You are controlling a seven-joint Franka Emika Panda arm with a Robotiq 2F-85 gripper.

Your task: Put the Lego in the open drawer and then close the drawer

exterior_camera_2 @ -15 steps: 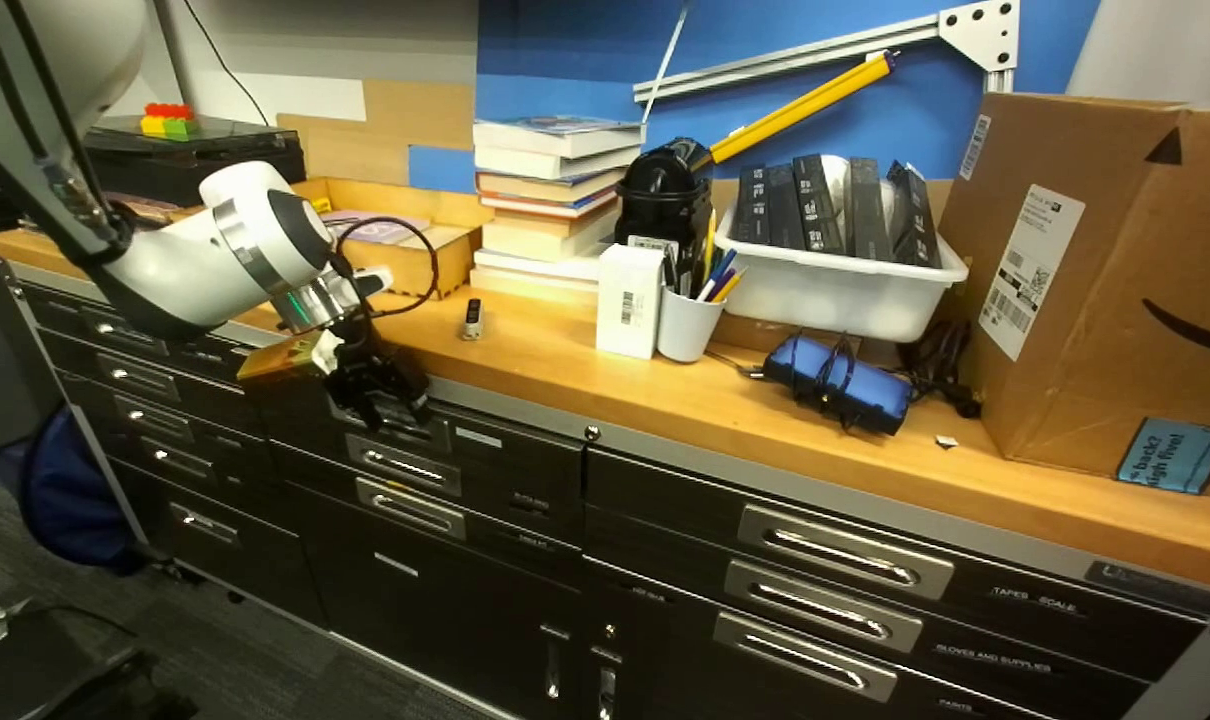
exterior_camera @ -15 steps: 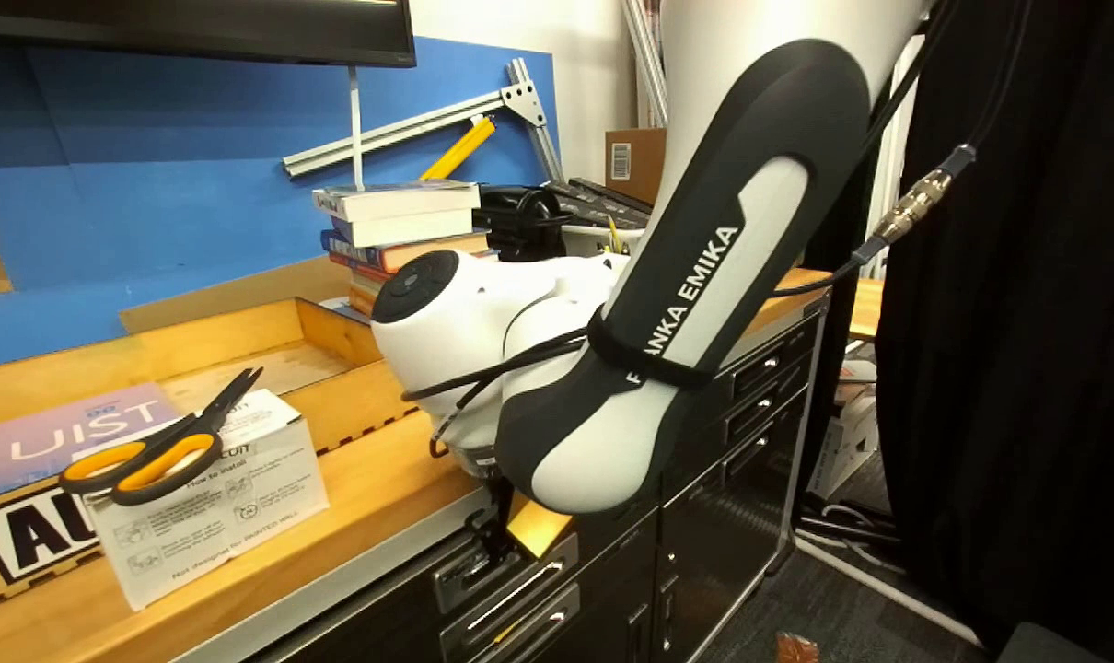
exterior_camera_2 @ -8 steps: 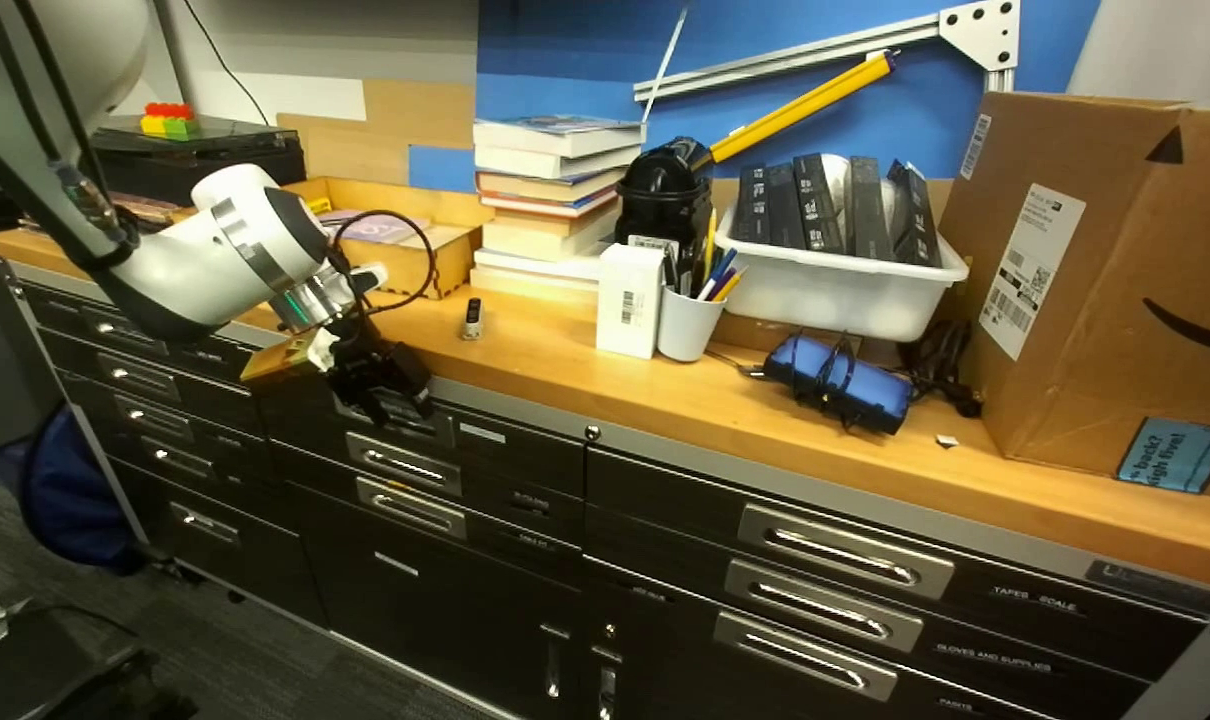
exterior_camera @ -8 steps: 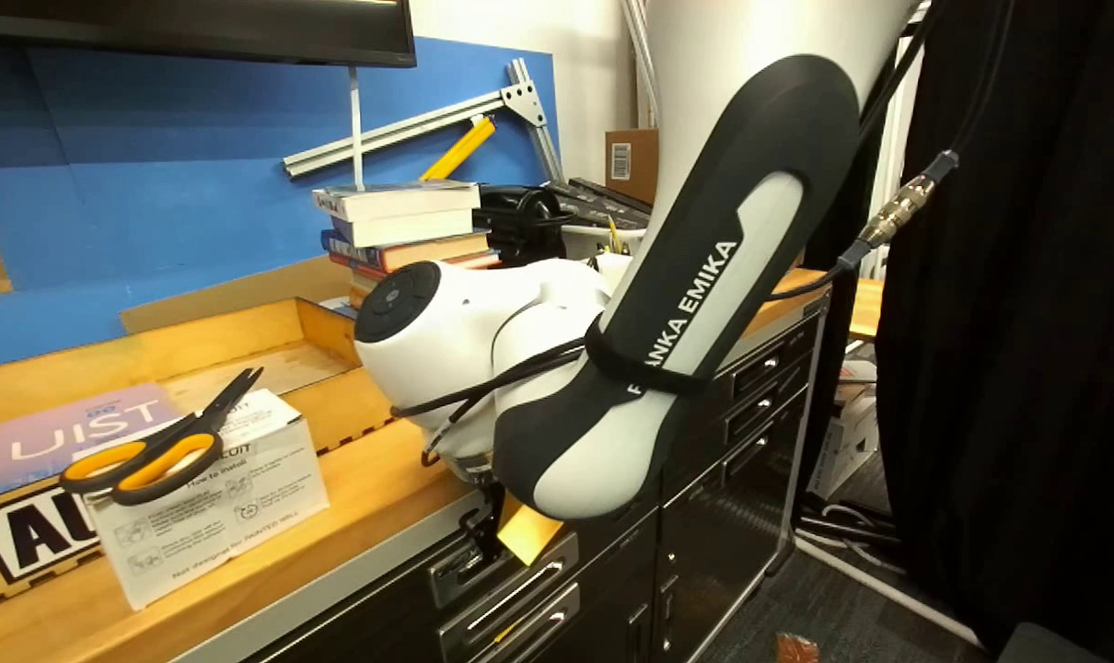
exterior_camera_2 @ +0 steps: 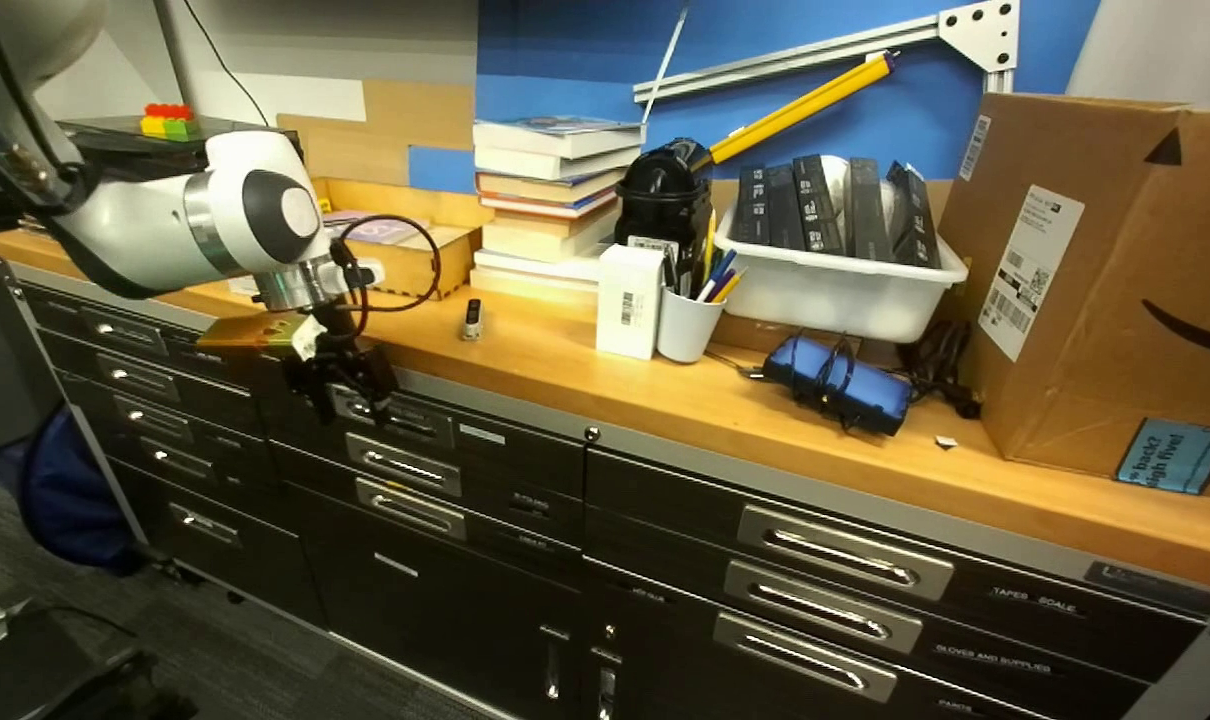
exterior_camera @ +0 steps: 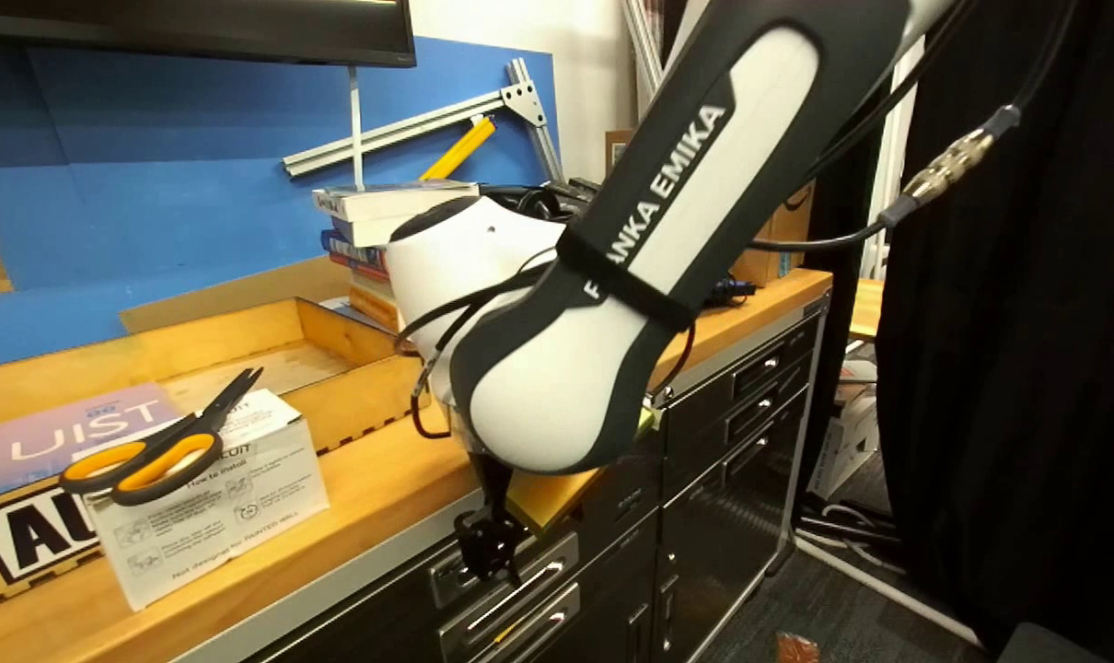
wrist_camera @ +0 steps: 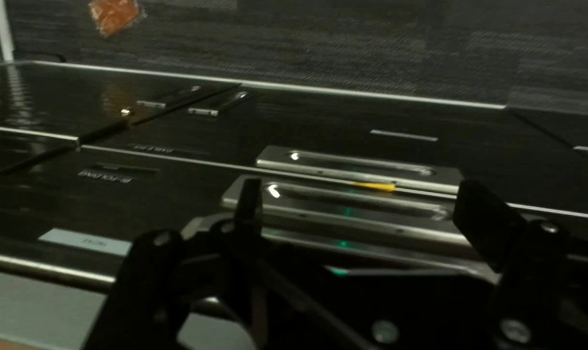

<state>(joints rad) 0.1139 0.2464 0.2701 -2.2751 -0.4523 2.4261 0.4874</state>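
Observation:
My gripper (wrist_camera: 365, 209) is open and empty in the wrist view, its black fingers wide apart over the silver handles of the dark cabinet. In both exterior views, the gripper (exterior_camera_2: 352, 408) (exterior_camera: 494, 564) hangs below the benchtop edge in front of the upper drawer handles, pointing down. A wide dark drawer (exterior_camera_2: 525, 455) with a silver handle lies behind it, and its front looks flush with the cabinet. It also shows in the wrist view (wrist_camera: 172, 214). The gripper partly covers its handle. The light-blue Lego is out of view or hidden.
The wooden benchtop (exterior_camera_2: 545, 350) carries a book stack (exterior_camera_2: 545, 200), a pen cup (exterior_camera_2: 690, 325), a white bin (exterior_camera_2: 835, 285) and a cardboard box (exterior_camera_2: 1095, 300). Scissors (exterior_camera: 166, 456) lie on a white box (exterior_camera: 216, 516). A yellow scrap (wrist_camera: 377, 186) sits between two lower handles.
The gripper has stayed at about the same height and the wrist has turned more upright. The gripper has shifted left in an exterior view, apparently away from the drawer front. The drawer fronts look unchanged.

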